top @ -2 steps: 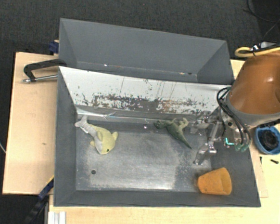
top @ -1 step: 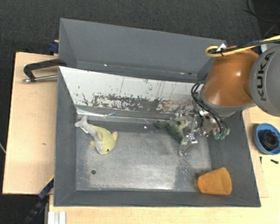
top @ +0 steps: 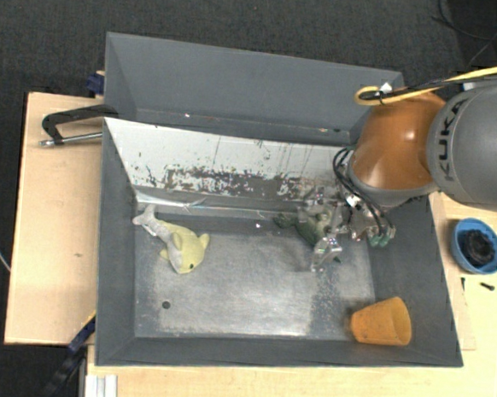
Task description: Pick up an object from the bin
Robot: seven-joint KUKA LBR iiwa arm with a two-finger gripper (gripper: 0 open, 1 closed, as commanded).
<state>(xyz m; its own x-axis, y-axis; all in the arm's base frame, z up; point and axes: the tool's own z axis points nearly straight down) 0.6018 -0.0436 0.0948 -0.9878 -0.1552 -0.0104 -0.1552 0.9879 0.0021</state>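
Jaws first: you cannot tell from this view how wide they stand. The gripper point(top: 326, 253) is a tangle of metal and cable ends under the orange wrist cover point(top: 393, 153), and a dark green object from the bin can be made out at the fingers. Treat the pick as not yet made.

Judging by how things lie, you are early in the task. The gripper hangs low over the bin point(top: 249, 296), right of the middle and close to the scuffed back wall, over the dark green object. That object lies right under it as far as you can see. Closing on a thing, lifting it and carrying it clear of the rim are all left to do.

You have three likely candidates, the dark green object at the gripper being the likeliest. The orange cone-shaped cup point(top: 382, 322) lies on its side in the front right corner, near the front wall. It is the nearer of the other two, sitting forward and to the right of the gripper, but clearly apart from it. The yellow soft toy point(top: 183, 250), with a pale tail end pointing toward the back wall, lies well apart on the far left side of the floor, near the left wall. A small dark speck point(top: 165, 305) sits in front of the toy, too small for you to name.

Neither the cup nor the toy is touching the gripper or lined up beneath it, but the green object is already at the fingers, so you would need no sideways move for it.
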